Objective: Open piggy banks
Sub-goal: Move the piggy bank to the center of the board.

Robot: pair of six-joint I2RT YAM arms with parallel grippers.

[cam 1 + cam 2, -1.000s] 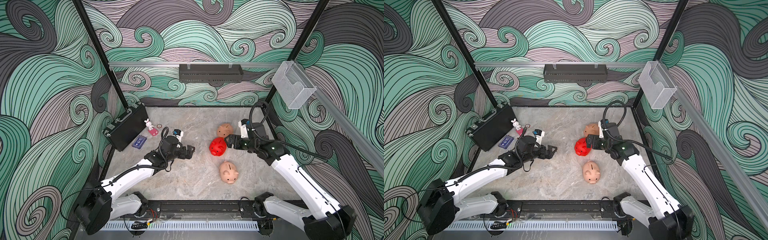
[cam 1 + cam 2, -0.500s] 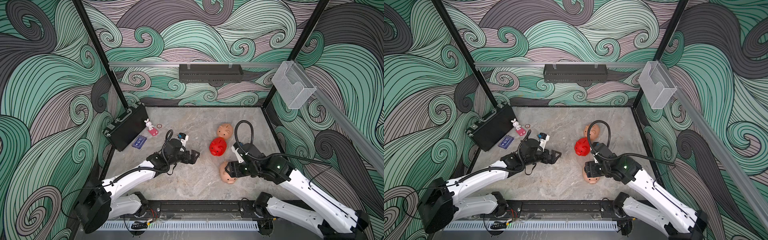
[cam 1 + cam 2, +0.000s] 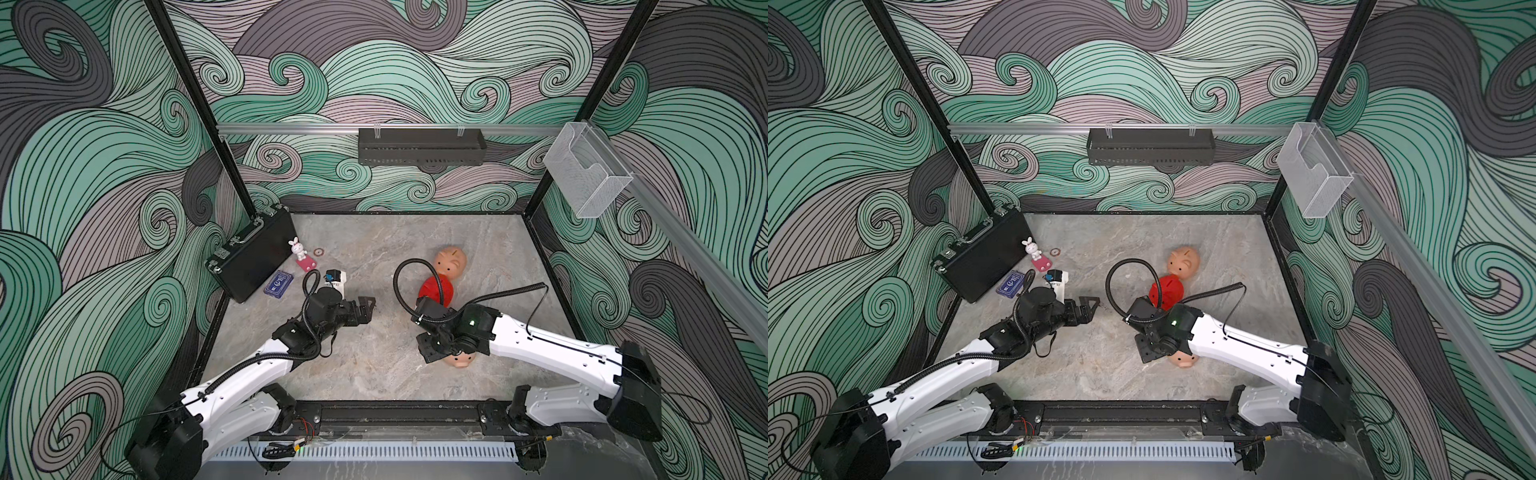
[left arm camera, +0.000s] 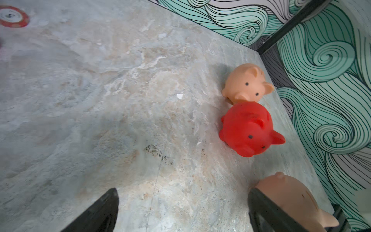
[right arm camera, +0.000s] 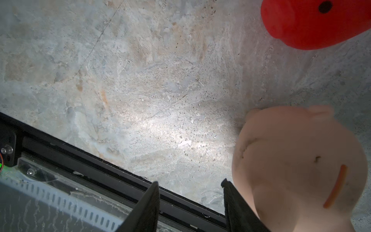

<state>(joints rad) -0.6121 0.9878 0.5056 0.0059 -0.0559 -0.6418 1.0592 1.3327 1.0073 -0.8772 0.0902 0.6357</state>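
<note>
The left gripper [image 3: 365, 309] hangs spread wide over bare marble tabletop [image 3: 374, 374], holding nothing, with the red piggy bank [image 3: 436, 291] at about its three o'clock. The right gripper [image 5: 190, 209] stands partly parted with nothing between its fingers; the near peach piggy bank [image 5: 297, 166] lies against the outside of one finger [image 5: 236, 209], mostly hidden under the wrist in both top views. The far peach piggy bank [image 3: 451, 261] sits at one o'clock of the red one, touching it.
</note>
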